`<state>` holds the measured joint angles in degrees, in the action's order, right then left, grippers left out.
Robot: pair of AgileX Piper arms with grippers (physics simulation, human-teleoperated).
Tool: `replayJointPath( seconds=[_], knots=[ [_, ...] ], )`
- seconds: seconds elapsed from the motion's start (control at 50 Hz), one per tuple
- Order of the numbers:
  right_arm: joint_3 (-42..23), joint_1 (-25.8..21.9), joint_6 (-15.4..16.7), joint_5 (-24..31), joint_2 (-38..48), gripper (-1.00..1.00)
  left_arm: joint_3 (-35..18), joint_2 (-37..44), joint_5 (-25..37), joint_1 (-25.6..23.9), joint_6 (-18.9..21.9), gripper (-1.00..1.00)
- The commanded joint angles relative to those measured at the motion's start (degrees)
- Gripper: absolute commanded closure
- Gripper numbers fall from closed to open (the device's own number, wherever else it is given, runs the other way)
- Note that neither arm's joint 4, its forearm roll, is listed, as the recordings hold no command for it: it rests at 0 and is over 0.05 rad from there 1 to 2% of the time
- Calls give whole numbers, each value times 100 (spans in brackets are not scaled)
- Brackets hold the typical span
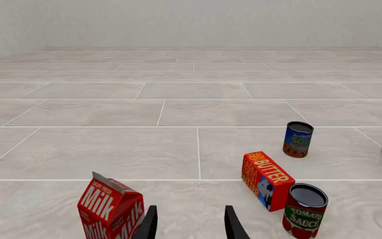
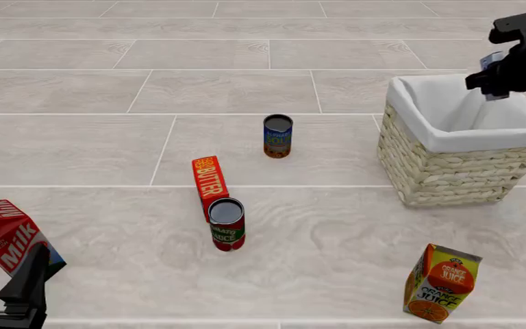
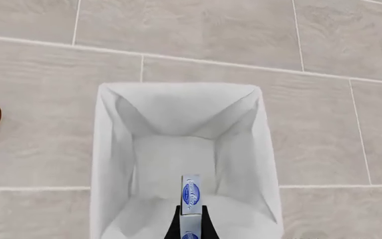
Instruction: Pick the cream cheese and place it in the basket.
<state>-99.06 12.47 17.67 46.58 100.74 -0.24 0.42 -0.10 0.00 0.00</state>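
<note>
The cream cheese (image 3: 191,193), a thin pale blue and white box seen edge-on, is clamped between the fingers of my right gripper (image 3: 191,225). In the front view the right gripper (image 2: 498,81) holds it above the far right part of the basket (image 2: 455,171), over the white lining (image 3: 111,149). The box hangs inside the rim's outline and does not touch the cloth. My left gripper (image 1: 189,225) is open and empty, low at the near left, beside the milk carton (image 1: 111,206).
A red butter box (image 2: 210,179), a tomato sauce can (image 2: 227,223) and a blue soup can (image 2: 278,136) stand mid-floor. An orange juice carton (image 2: 443,282) stands near right, in front of the basket. The milk carton (image 2: 11,236) leans at near left.
</note>
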Motion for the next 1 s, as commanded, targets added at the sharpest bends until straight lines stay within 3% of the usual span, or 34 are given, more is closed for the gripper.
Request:
replayJointPath(
  seconds=[0.02, 0.74, 0.84, 0.88, 0.94, 1.0],
  knots=[
    [10, -19, 114, 21, 165, 100, 0, 0, 0, 0, 0, -100],
    [169, -61, 225, -229, 541, 100, 0, 0, 0, 0, 0, -100],
    [154, -80, 216, -257, 598, 100, 0, 0, 0, 0, 0, -100],
    [142, -274, -68, -246, 549, 100, 0, 0, 0, 0, 0, -100],
    [147, -164, 119, -283, 581, 100, 0, 0, 0, 0, 0, -100],
    [127, -208, 41, -231, 560, 100, 0, 0, 0, 0, 0, -100]
  ],
)
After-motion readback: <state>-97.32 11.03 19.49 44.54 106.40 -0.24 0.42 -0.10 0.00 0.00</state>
